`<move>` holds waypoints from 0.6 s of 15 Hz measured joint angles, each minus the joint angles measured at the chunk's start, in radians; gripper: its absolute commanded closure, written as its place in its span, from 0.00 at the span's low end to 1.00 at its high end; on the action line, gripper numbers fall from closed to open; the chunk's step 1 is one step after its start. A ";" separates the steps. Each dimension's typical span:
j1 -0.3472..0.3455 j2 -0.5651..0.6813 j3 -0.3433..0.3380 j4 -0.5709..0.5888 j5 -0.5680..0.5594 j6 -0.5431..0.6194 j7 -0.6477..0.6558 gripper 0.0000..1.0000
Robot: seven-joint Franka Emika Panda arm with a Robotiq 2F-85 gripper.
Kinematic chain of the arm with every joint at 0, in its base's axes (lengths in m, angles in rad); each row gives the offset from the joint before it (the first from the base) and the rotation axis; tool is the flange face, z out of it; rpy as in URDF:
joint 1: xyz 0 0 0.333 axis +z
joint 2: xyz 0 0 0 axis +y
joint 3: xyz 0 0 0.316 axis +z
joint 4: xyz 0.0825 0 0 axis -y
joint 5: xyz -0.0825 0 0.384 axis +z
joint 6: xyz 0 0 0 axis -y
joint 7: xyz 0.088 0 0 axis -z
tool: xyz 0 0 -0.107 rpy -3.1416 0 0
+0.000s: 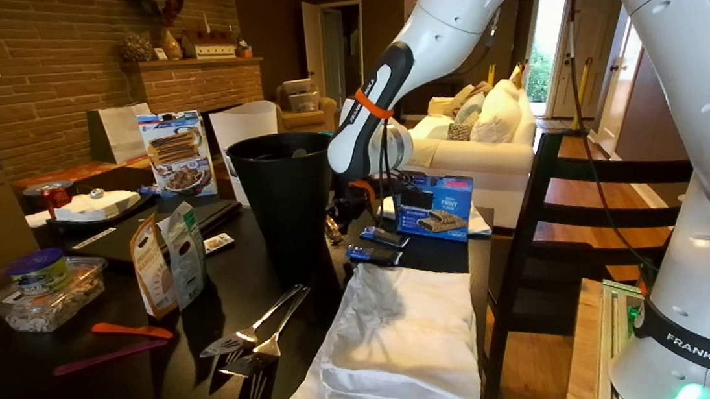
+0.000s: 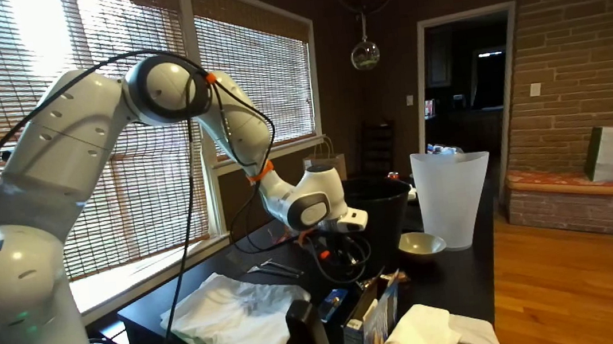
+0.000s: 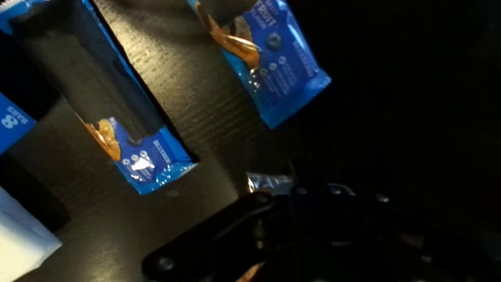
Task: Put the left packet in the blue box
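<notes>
If judged by these views alone, looks barely begun, if that. Shows the left packet [image 1: 373,254] flat on the bench [image 1: 238,269], outside the blue box [image 1: 435,210], and the other blue packet [image 1: 386,237] likewise, in between. Takes "left" from an exterior view; cannot be certain of that choice. Cannot tell, either, whether to call the fingers [image 3: 266,201] clenched or parted: too dark, with a silvery scrap [image 3: 270,182] right at the tips, perhaps gripped, perhaps only behind. Leaves, at a guess, the pick-up, the carry and the lowering into the blue box all to do.

Finds plenty besides on the dark, fine-grained bench: a tall black bin [image 1: 283,196] near the left packet, a rumpled white cloth [image 1: 407,338] toward the near end, metal utensils [image 1: 268,348] beside it, two upright pouches [image 1: 186,258] and a printed carton [image 1: 178,154] farther back. Adds, in an exterior view, a metal bowl [image 2: 421,243] just beside a frosted white bin [image 2: 451,201]. Gives onto a stone wall [image 1: 57,78], a cream sofa [image 1: 483,148], a wooden floor [image 2: 555,282] and daylight through woven blinds [image 2: 284,76]; reads as domestic throughout.
</notes>
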 measured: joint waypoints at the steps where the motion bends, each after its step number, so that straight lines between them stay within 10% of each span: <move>1: -0.021 -0.028 0.027 -0.002 0.018 -0.027 -0.029 0.86; 9: -0.057 -0.112 0.074 -0.033 0.061 -0.141 -0.247 0.26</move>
